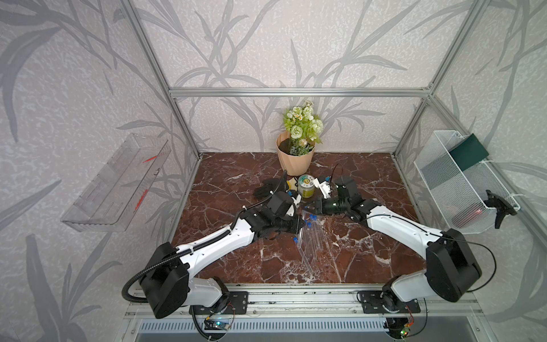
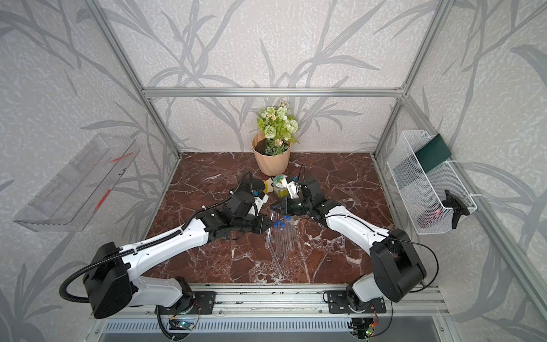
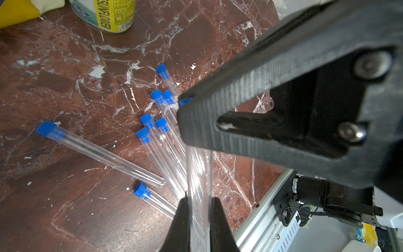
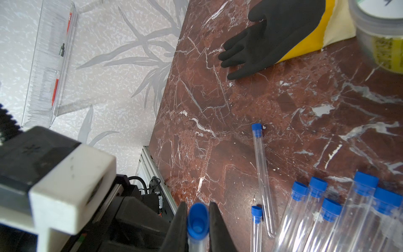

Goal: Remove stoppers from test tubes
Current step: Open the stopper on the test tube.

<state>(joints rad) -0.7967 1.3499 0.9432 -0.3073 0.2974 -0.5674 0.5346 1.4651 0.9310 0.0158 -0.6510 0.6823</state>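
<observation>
My left gripper (image 3: 199, 198) is shut on the body of a clear test tube (image 3: 199, 170), held above the table. At that tube's mouth sits a blue stopper (image 4: 197, 218), and my right gripper (image 4: 198, 209) is shut on it. In the left wrist view the right gripper's black fingers (image 3: 239, 87) hide most of that stopper. In both top views the two grippers (image 1: 302, 223) (image 1: 310, 207) meet tip to tip at mid-table. Several more test tubes (image 1: 310, 239) (image 3: 104, 157) lie on the marble below, each with a blue stopper (image 3: 46, 128) (image 4: 318, 185) in it.
A black and yellow glove (image 4: 261, 43) and a jar (image 3: 109, 13) with a yellow label lie just behind the grippers. A flower pot (image 1: 296, 157) stands at the back. A white mesh basket (image 1: 461, 183) hangs on the right wall and a clear shelf (image 1: 118, 183) on the left.
</observation>
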